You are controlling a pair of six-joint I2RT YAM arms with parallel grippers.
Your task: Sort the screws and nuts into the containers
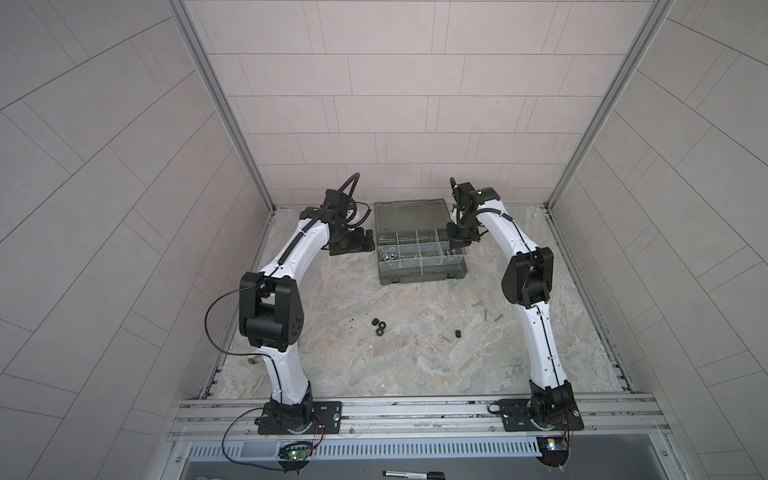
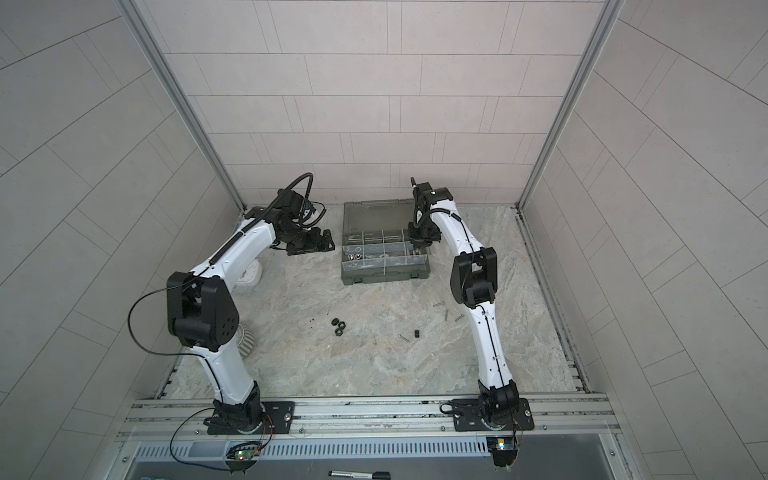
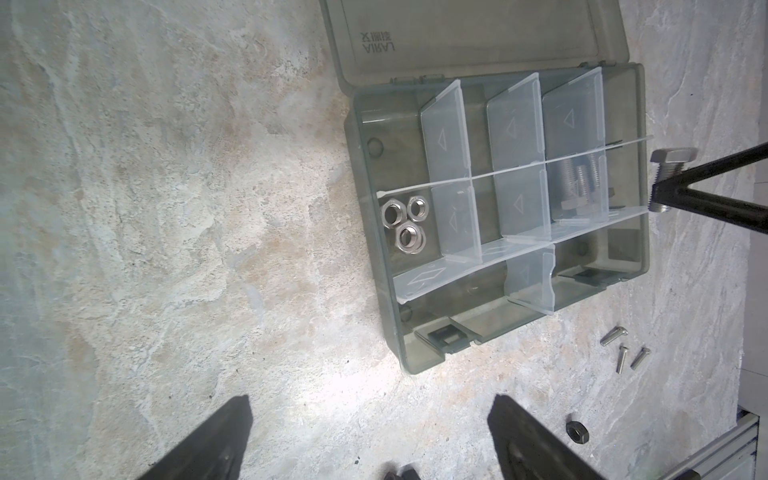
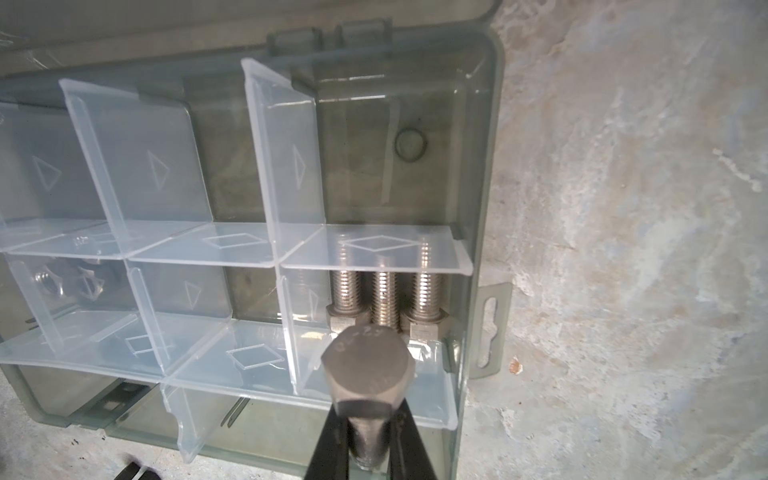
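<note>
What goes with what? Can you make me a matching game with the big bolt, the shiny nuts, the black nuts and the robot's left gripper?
Things:
1. big bolt
2. silver nuts
3. black nuts
4. left gripper

Where or how:
A. loose on the table
B. open, holding nothing
C. pinched in the right gripper
D. inside a compartment of the organizer case

Pairs: 1-C, 2-D, 3-A, 4-B.
</note>
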